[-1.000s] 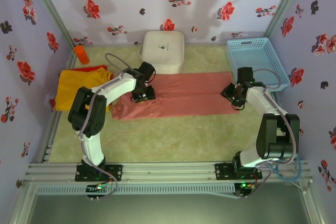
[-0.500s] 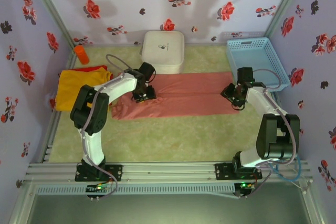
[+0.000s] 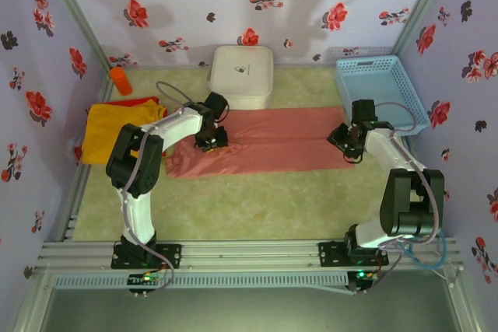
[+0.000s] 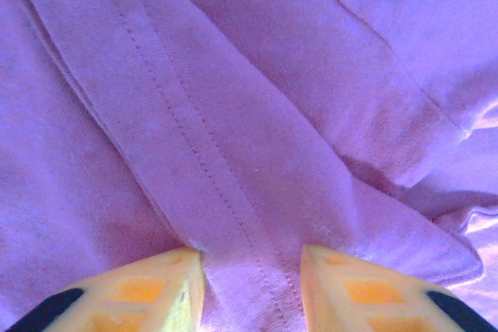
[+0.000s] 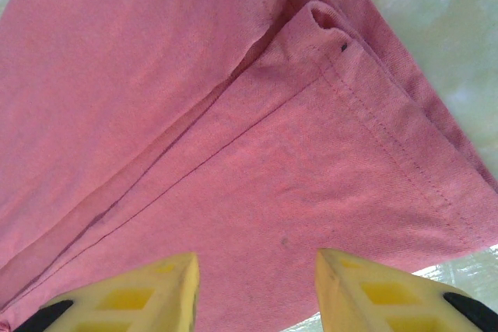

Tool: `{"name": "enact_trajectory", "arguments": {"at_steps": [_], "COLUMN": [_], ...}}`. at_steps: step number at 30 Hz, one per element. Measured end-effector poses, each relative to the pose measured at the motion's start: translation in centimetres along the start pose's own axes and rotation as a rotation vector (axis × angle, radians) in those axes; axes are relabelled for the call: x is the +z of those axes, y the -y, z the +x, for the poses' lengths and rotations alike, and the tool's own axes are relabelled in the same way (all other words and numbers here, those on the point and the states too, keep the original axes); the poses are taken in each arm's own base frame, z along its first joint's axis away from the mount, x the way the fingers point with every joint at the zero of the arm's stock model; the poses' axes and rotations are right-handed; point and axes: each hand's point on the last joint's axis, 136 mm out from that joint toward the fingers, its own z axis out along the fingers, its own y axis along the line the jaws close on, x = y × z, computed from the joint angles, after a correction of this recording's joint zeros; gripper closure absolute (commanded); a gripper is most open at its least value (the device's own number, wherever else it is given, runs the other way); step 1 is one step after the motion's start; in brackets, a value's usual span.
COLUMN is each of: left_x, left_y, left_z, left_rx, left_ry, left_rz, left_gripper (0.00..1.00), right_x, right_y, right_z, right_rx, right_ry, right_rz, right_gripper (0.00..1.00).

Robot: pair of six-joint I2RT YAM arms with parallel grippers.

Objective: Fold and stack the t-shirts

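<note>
A dusty salmon-pink t-shirt (image 3: 272, 141) lies folded into a long band across the middle of the mat. My left gripper (image 3: 212, 141) presses down on its left part. In the left wrist view the yellow fingers (image 4: 159, 289) stand apart, and a stitched hem fold of the shirt (image 4: 233, 114) runs between them, touching both tips. My right gripper (image 3: 348, 145) hovers over the shirt's right end, open, with flat cloth (image 5: 194, 114) below its jaws (image 5: 257, 270). A yellow-orange t-shirt (image 3: 109, 134) lies at the left, a red one (image 3: 132, 102) peeking out at its far edge.
A white rounded box (image 3: 242, 75) stands at the back centre, touching the pink shirt's far edge. A light blue basket (image 3: 340, 83) sits at the back right. An orange cylinder (image 3: 120, 81) lies in the back left corner. Flowered walls close three sides.
The left arm's elbow has swung slightly and its gripper edged down and left on the shirt, jaws narrowing around the hem fold. The right arm has not moved.
</note>
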Motion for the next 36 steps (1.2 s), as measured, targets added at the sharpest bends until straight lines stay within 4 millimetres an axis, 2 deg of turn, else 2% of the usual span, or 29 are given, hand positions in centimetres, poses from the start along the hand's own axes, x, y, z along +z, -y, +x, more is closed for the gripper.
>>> {"name": "enact_trajectory", "arguments": {"at_steps": [4, 7, 15, 22, 29, 30, 35, 36], "left_x": [0.1, 0.1, -0.9, -3.3, -2.2, -1.9, -0.9, -0.9], "left_y": [0.1, 0.2, 1.3, 3.5, 4.8, 4.9, 4.8, 4.5], "left_z": [-0.2, -0.5, -1.8, -5.3, -8.0, -8.2, -8.9, -8.7], "left_rx": [-0.002, -0.004, 0.007, 0.053, 0.078, 0.082, 0.118, 0.125], "left_ry": [0.003, 0.005, 0.028, 0.096, 0.108, 0.106, 0.091, 0.087], "left_rz": [0.002, 0.004, 0.020, 0.029, -0.008, -0.016, -0.064, -0.078], "left_gripper": [0.89, 1.00, 1.00, 1.00, 1.00, 0.97, 0.57, 0.52], "right_x": [0.0, 0.0, 0.0, 0.0, 0.0, 0.0, 0.0, 0.0], "right_y": [0.0, 0.0, 0.0, -0.1, -0.2, -0.2, -0.2, -0.2], "right_z": [0.0, 0.0, 0.0, 0.0, 0.1, 0.1, 0.2, 0.2], "right_rx": [0.000, 0.000, 0.000, 0.000, 0.000, -0.001, -0.006, -0.011], "right_ry": [0.000, 0.000, -0.001, -0.002, -0.007, -0.007, -0.009, -0.009], "right_rz": [0.000, 0.000, 0.000, -0.003, -0.010, -0.010, -0.009, -0.009], "right_gripper": [0.57, 0.57, 0.57, 0.58, 0.57, 0.57, 0.56, 0.55]}}
